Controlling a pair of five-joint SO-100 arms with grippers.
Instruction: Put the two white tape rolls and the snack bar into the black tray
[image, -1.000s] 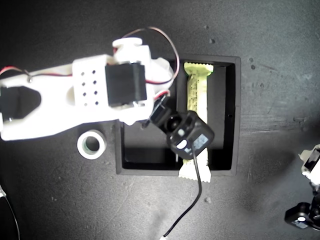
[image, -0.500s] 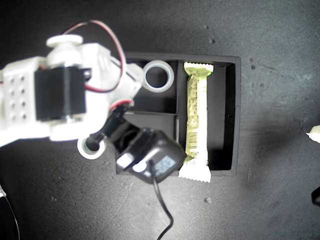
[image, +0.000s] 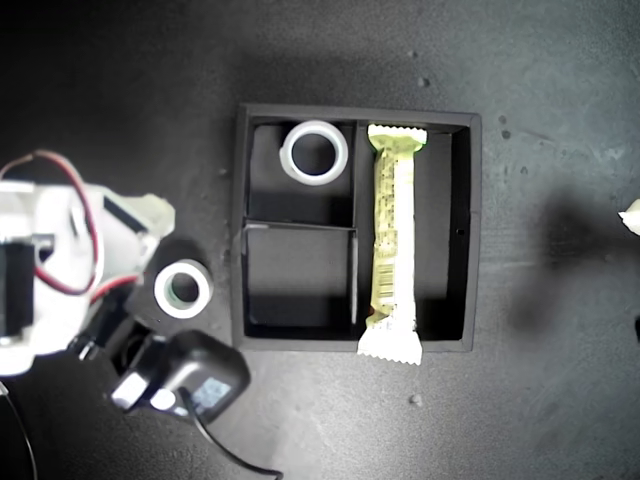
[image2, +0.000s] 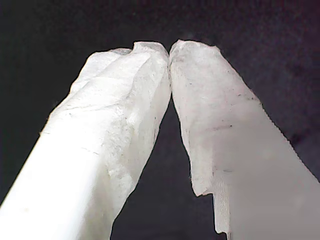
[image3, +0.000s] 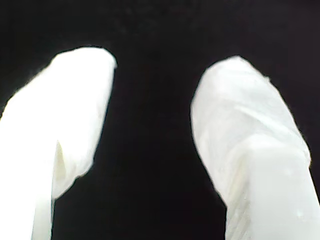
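Note:
In the exterior view the black tray (image: 474, 230) lies in the middle. One white tape roll (image: 314, 152) lies flat in its small upper-left compartment. The snack bar (image: 393, 240) lies in the long compartment, its lower crimped end resting over the tray's wall. The smaller tape roll (image: 183, 288), with a greenish core, sits on the mat just left of the tray. An arm (image: 50, 270) with a black camera (image: 185, 378) hangs beside that roll. My first gripper (image2: 169, 47) is shut, tips touching, holding nothing. My second gripper (image3: 152, 65) is open over bare dark mat.
The tray's lower-left small compartment (image: 298, 275) holds nothing. A dark mat (image: 560, 380) covers the table. A white piece of another arm (image: 631, 215) shows at the exterior view's right edge. A black cable (image: 235, 460) trails from the camera toward the bottom edge.
The arm over the tray has pulled back to the exterior view's left and down, uncovering the tape roll in the upper-left compartment. The other arm has withdrawn past the right edge.

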